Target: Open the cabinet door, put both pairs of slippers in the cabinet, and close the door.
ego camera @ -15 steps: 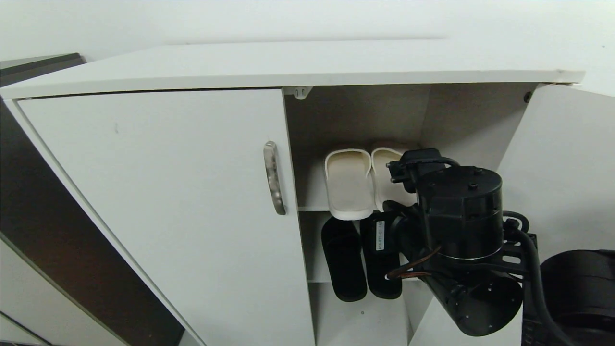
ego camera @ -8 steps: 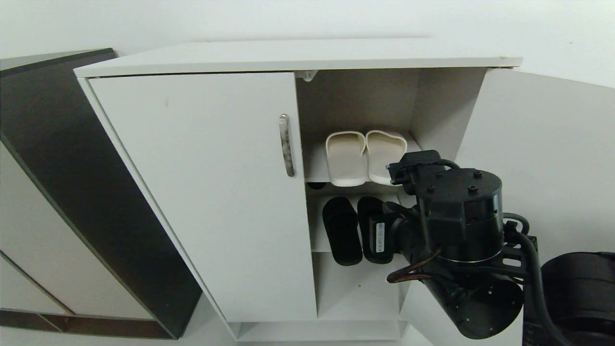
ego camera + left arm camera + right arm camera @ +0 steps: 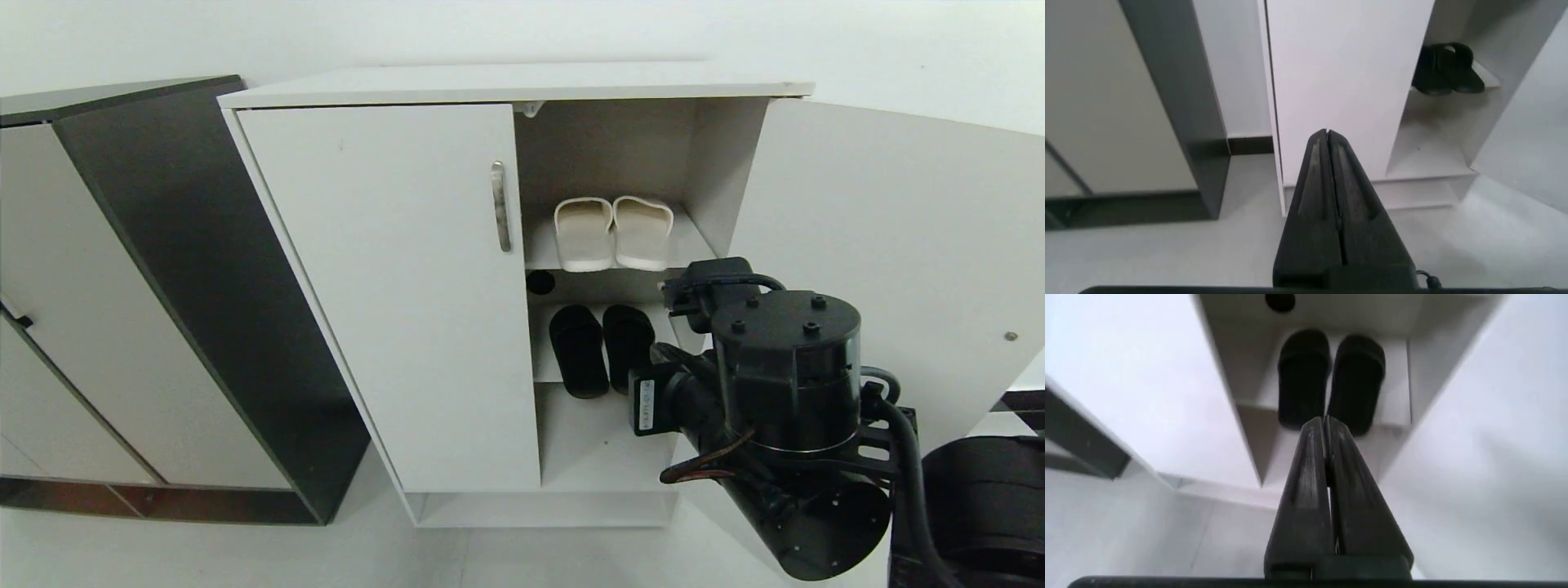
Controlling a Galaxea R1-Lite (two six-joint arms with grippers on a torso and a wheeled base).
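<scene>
The white cabinet stands with its left door closed and its right door swung wide open. A pair of white slippers lies on the upper shelf. A pair of black slippers lies side by side on the shelf below. My right arm's wrist hangs in front of the open half, low and to the right. My right gripper is shut and holds nothing, a short way in front of the black slippers. My left gripper is shut and holds nothing, facing the closed door with the black slippers off to one side.
A metal handle runs down the closed door's inner edge. A dark grey cabinet stands close against the white one's left side. Pale floor spreads in front of both. The bottom compartment holds nothing.
The head camera has drawn back from the cabinet, which now looks smaller, with the floor and the dark cabinet showing. Slippers and doors keep their places.
</scene>
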